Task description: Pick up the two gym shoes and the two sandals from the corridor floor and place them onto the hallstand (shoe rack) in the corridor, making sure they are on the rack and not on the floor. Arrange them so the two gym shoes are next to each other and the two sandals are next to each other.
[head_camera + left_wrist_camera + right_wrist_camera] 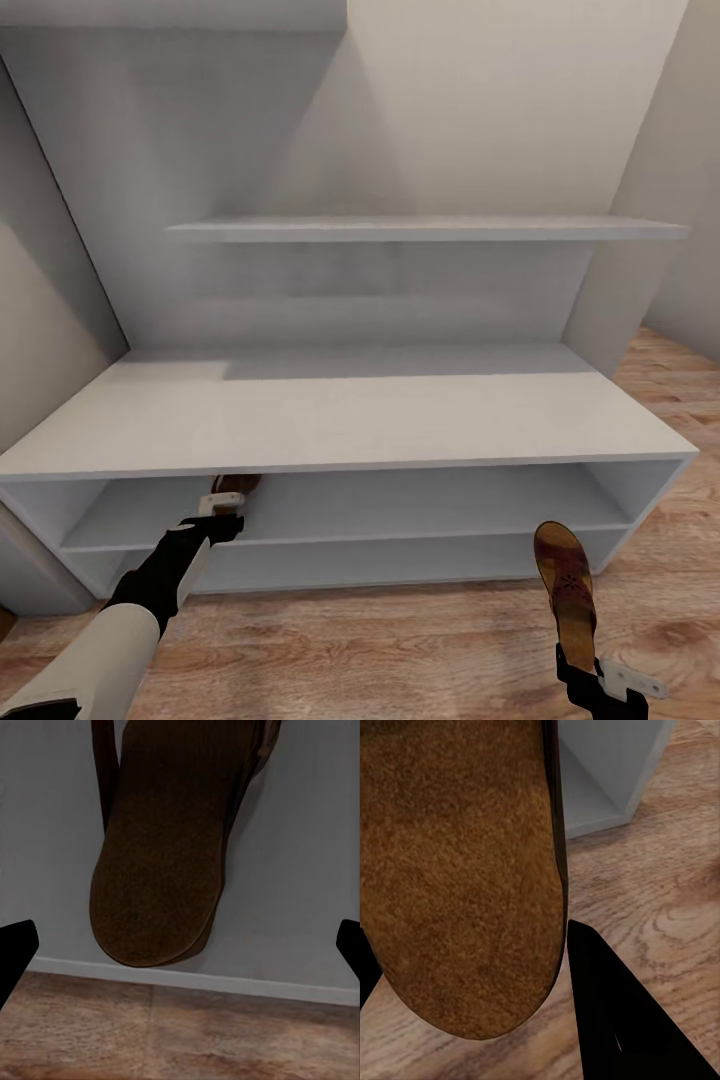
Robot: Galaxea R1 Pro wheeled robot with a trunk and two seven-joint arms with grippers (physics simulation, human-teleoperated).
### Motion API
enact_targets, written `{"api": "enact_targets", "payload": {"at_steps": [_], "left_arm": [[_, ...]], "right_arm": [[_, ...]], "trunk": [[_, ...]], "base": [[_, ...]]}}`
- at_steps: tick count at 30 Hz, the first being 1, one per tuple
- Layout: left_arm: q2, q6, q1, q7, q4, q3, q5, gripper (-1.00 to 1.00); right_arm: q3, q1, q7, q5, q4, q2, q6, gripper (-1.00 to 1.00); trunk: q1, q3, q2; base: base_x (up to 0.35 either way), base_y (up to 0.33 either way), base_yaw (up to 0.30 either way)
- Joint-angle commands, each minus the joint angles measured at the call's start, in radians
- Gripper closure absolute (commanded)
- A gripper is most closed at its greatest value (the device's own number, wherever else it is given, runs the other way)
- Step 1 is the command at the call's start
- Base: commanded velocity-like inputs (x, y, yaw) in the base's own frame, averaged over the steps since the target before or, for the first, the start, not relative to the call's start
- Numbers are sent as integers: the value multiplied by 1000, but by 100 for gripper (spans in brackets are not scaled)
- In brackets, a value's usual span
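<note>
The right gripper (585,668), at the lower right of the head view, is clamped on the heel end of a brown sandal (566,582) that sticks up and away from it above the wood floor (400,640), toe toward the rack; in the right wrist view its tan footbed (457,870) spreads across the upper left, with one dark finger (615,1012) pressed along its edge at the lower right. The left gripper (226,500), left of centre low in the head view, reaches into the upper open shelf of the hallstand (350,420), with the other sandal (238,484) just beyond it, under the flat top. In the left wrist view that sandal's sole end (161,870) extends from the top centre onto the grey shelf surface, while the two fingertips (15,952) sit wide apart at the frame's side edges, touching nothing. A floating shelf (430,229) crosses the pale wall in the upper half of the head view.
</note>
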Motion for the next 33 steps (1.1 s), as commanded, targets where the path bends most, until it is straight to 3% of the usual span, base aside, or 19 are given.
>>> {"api": "enact_targets", "payload": {"at_steps": [1, 12, 33], "left_arm": [[-1, 3, 1, 1, -2, 2, -3, -100], [1, 0, 5, 1, -2, 2, -2, -100], [1, -16, 15, -9, -2, 2, 1, -100]], "right_arm": [[5, -1, 3, -12, 1, 0, -3, 100], [5, -1, 3, -12, 1, 0, -3, 100], [5, -1, 3, -12, 1, 0, -3, 100]], "trunk": [[0, -1, 0], [0, -1, 0], [0, -1, 0]], "base": [[0, 0, 0], [-43, 12, 0], [-316, 18, 0]]}}
